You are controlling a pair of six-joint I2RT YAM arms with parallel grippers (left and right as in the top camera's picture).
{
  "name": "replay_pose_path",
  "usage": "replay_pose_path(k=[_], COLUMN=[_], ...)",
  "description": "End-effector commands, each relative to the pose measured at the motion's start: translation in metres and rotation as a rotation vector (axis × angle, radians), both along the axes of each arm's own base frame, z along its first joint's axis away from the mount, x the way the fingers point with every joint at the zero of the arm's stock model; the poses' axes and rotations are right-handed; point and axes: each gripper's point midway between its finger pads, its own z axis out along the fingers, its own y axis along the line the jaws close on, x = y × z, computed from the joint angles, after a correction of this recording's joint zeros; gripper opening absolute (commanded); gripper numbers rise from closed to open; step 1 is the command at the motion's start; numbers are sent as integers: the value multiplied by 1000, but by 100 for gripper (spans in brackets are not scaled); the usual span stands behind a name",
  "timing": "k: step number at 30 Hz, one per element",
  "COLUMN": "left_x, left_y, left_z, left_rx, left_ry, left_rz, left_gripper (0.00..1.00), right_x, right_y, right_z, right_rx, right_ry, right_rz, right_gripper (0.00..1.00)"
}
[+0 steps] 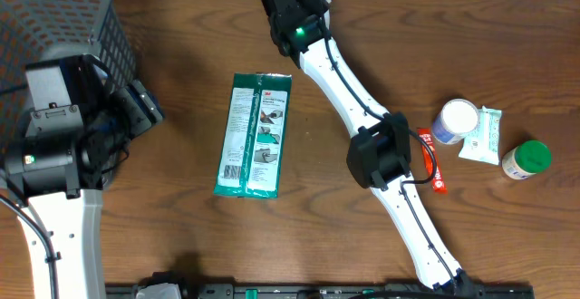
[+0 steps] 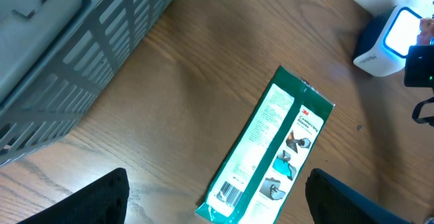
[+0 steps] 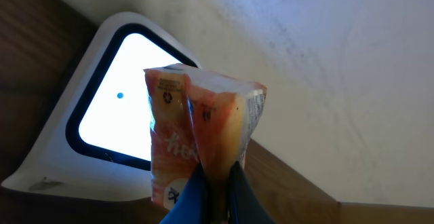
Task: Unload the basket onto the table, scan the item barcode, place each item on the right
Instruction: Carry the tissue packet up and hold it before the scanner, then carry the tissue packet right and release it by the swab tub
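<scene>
Right end effector is pinching orange packet, holding it at the scanner window, seemingly not touching. Left end effector is hovering spread left of green pack on desk.

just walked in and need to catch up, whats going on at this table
The right gripper is shut on an orange packet, holding it up to the lit window of the scanner. The left gripper is open and empty in the air to the left of a green packet lying flat on the table, near a grey basket.

Orange packet's base perhaps behind tool
</scene>
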Motion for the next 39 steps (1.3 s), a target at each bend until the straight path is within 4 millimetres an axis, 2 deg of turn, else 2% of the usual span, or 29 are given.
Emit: replay_pose_path(k=[1, 9, 16, 19, 22, 26, 28, 35, 39], left_x=[0, 0, 0, 0, 0, 0, 0, 0, 0], left_y=[2, 2, 2, 2, 2, 2, 2, 2, 2], left_z=[0, 0, 0, 0, 0, 0, 0, 0, 0], left_rx=[13, 13, 13, 13, 13, 13, 13, 13, 13], left_ry=[2, 2, 2, 2, 2, 2, 2, 2, 2], left_rz=[-2, -2, -2, -2, -2, -2, -2, -2, -2], left_gripper=[81, 81, 81, 81, 81, 82, 81, 81, 82], right_x=[2, 5, 8, 5, -6, -32, -52, -141, -189], right_y=[-10, -13, -19, -20, -20, -18, -20, -45, -63], right_z=[-24, -29, -18, -2, 24, 67, 90, 166, 200], right_rx=[-46, -48, -43, -29, 34, 189, 277, 534, 652], right_ry=[28, -5, -47, -55, -48, 6, 55, 299, 386], right_rz=[-25, -50, -84, -89, -86, -59, -43, 89, 148], right_gripper=[1, 1, 1, 1, 1, 1, 1, 1, 1])
